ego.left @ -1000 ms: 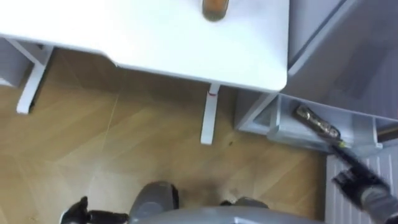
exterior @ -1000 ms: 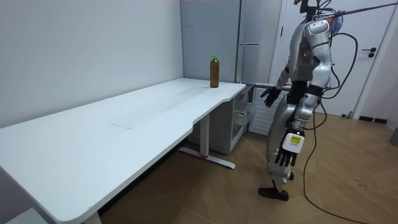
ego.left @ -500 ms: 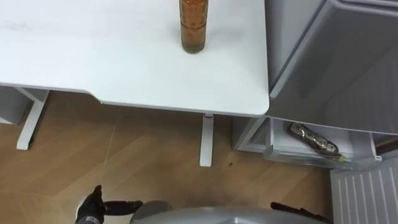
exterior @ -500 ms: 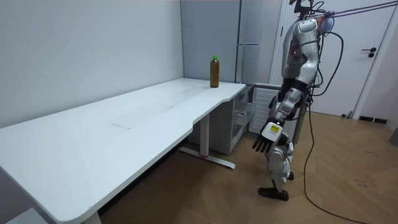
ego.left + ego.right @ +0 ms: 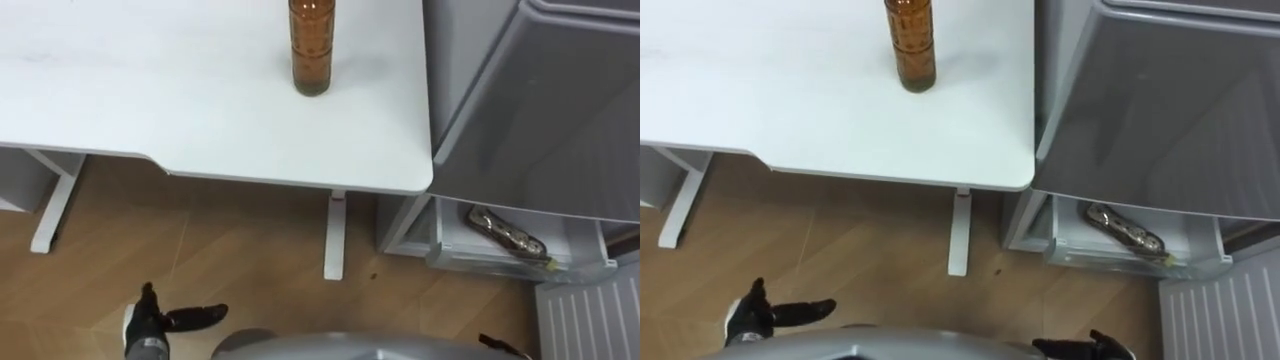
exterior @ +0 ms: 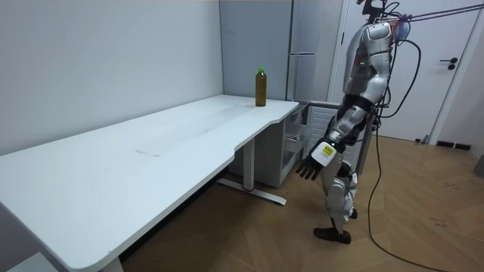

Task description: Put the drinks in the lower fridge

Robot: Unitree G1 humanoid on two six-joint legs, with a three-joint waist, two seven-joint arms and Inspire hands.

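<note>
Standing upright on white desk (image 5: 150, 100), amber bottle (image 5: 310, 55), long axis vertical, near fridge (image 5: 540, 110)

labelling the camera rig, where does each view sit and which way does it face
Left eye view: on the robot's head, looking down at the table corner, the brown bottle and the open lower fridge; its left hand shows at the bottom.
Right eye view: same head, a little further right, same downward look; the right hand shows at the bottom edge.
Room view: standing off the table's long end, facing the whole robot at its far corner.
Shared: all views see the brown bottle standing on the table.
</note>
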